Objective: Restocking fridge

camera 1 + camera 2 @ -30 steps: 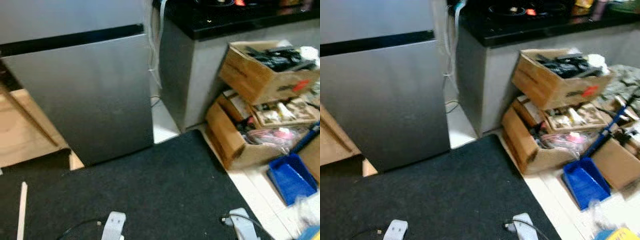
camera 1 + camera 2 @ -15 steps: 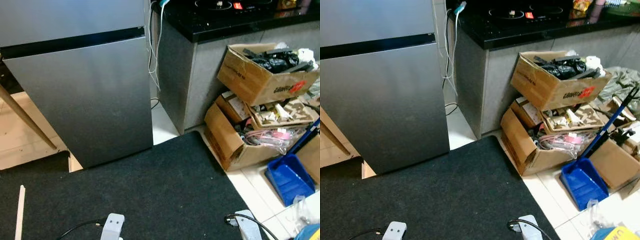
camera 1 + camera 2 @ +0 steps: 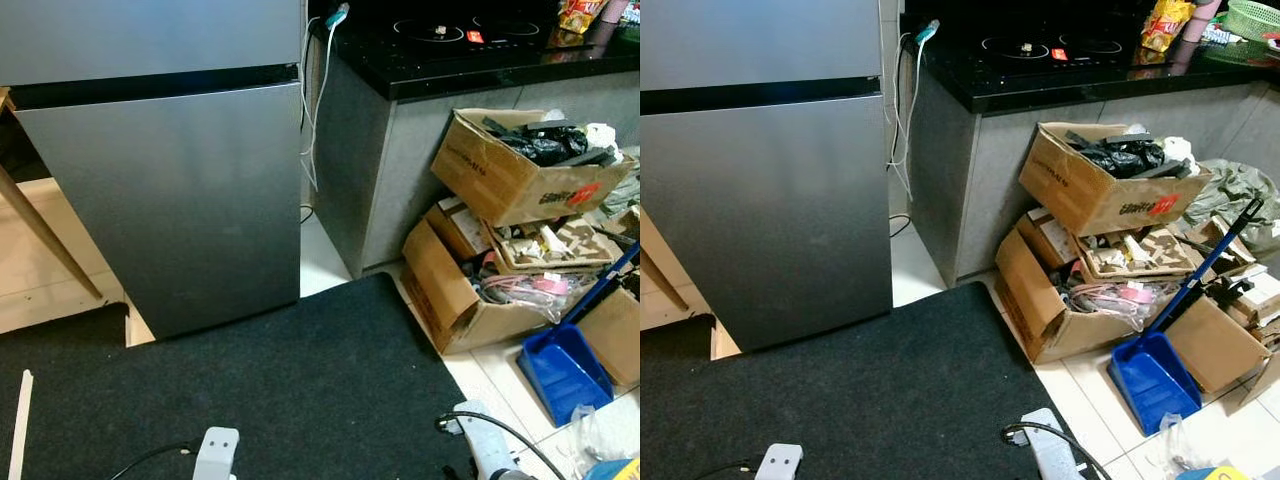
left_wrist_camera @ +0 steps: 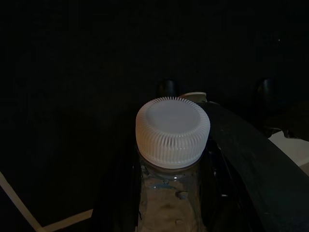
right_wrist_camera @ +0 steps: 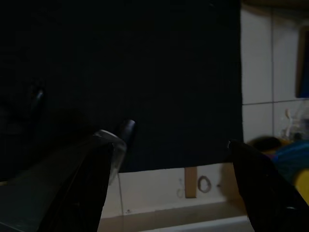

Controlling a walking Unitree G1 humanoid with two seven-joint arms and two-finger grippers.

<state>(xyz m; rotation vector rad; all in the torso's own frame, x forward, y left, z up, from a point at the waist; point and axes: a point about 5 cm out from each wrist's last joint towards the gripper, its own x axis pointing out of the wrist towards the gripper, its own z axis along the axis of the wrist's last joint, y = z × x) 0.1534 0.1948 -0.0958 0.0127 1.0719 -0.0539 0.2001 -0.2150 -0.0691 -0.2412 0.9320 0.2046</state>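
Fridge [image 3: 170, 190] nearer; left pincer [image 4: 169, 203] low, clamping bottle [image 4: 171, 145].

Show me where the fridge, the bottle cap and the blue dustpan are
fridge [image 3: 770, 215], right eye view, middle of the lower door.
bottle cap [image 4: 172, 126], left wrist view, flat top of the white ribbed cap.
blue dustpan [image 3: 1152, 380], right eye view, inside of the scoop on the tiled floor.

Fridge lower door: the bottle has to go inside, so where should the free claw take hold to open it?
No handle shows on the lower door. The likeliest grip is its top edge, under the black band, which looks like a recess. Hook in from the front with the open right claw, since the left claw is shut on the bottle. The hinge side cannot be told.
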